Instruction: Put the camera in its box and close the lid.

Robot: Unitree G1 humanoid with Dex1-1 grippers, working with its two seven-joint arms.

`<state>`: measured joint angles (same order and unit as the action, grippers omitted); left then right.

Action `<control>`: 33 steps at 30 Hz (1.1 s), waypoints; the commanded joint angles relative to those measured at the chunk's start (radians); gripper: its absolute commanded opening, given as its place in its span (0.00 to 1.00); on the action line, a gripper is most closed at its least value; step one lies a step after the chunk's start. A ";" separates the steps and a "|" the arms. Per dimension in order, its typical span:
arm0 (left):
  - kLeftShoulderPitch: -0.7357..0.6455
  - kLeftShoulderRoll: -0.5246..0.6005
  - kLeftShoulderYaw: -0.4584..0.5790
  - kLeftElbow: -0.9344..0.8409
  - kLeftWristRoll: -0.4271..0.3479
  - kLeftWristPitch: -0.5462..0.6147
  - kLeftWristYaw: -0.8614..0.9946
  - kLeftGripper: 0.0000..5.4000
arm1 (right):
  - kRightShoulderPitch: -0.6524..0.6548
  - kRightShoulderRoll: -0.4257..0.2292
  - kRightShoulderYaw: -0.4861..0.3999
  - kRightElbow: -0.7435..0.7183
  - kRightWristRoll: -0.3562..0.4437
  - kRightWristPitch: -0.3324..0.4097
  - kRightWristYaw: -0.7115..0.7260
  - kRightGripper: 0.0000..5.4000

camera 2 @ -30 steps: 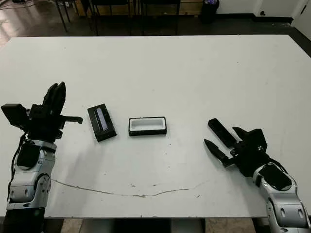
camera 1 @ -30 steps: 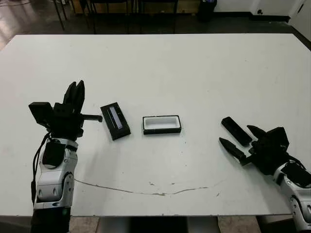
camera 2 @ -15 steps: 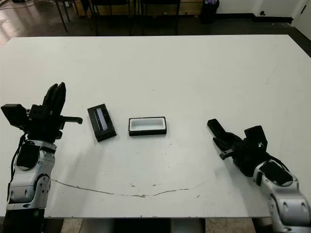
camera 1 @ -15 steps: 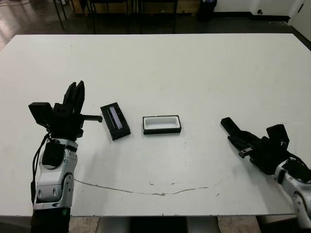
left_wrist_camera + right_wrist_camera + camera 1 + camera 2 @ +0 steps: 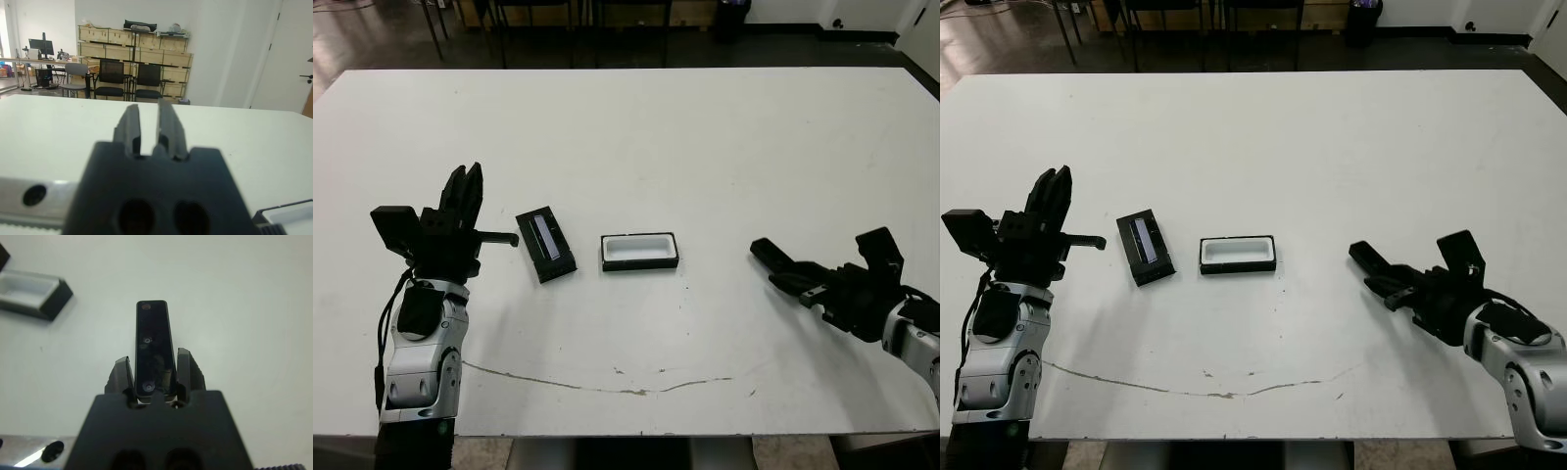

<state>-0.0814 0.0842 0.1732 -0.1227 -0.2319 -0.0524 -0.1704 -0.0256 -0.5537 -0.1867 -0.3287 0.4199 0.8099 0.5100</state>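
Pinching the camera (image 5: 154, 350) between its fingers, your right claw (image 5: 808, 285) holds it low over the right side of the worktop (image 5: 636, 127), well apart from the box (image 5: 639, 251). Box sits open mid-worktop, lid (image 5: 545, 244) just to its left. Your left claw (image 5: 462, 194) points upward beside the lid, fingers pressed nearly together, holding nothing.

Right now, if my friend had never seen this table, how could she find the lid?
Start at the white table and find the small black box with the white inside near its middle. Just to that box's left, nearer the left gripper, the lid lies flat. It is the only flat black panel with a glossy greyish-purple strip down its middle; the box is hollow.
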 commanded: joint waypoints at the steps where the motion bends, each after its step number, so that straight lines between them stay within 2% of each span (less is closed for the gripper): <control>1: 0.004 0.011 0.000 0.019 -0.001 -0.002 -0.007 0.00 | -0.050 0.017 -0.049 -0.016 0.056 0.012 -0.003 0.03; 5: 0.005 0.008 -0.002 0.020 -0.003 -0.001 -0.008 0.00 | -0.154 0.021 -0.077 0.028 0.140 -0.028 0.053 0.03; 9: 0.008 0.005 -0.005 0.017 -0.004 0.005 -0.005 0.00 | -0.287 -0.003 -0.039 0.105 0.147 -0.066 0.118 0.03; 11: 0.008 0.004 -0.006 0.018 -0.003 0.005 -0.004 0.00 | -0.361 -0.026 0.018 0.139 0.111 -0.098 0.161 0.03; 14: 0.010 0.005 -0.012 0.025 0.012 -0.014 -0.004 0.00 | -0.467 -0.059 0.121 0.215 0.043 -0.188 0.270 0.03; 18: 0.015 0.002 -0.017 0.022 0.021 -0.014 0.004 0.00 | -0.598 -0.050 0.260 0.385 -0.068 -0.394 0.443 0.03; 21: 0.019 -0.001 -0.019 0.015 0.020 -0.006 0.012 0.00 | -0.689 -0.034 0.353 0.516 -0.142 -0.480 0.551 0.03; 24: 0.022 0.003 -0.023 0.021 0.032 -0.018 0.015 0.00 | -0.773 -0.028 0.455 0.599 -0.233 -0.509 0.633 0.03; 27: 0.024 0.002 -0.024 0.023 0.037 -0.022 0.016 0.00 | -0.834 -0.009 0.521 0.665 -0.289 -0.526 0.708 0.03; 33: 0.020 0.003 -0.025 0.037 0.033 -0.028 0.006 0.00 | -0.887 0.038 0.574 0.735 -0.357 -0.576 0.768 0.03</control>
<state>-0.0751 0.0785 0.1483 -0.1044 -0.2019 -0.0855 -0.1607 -0.9001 -0.5261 0.3752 0.3860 0.0796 0.2445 1.2645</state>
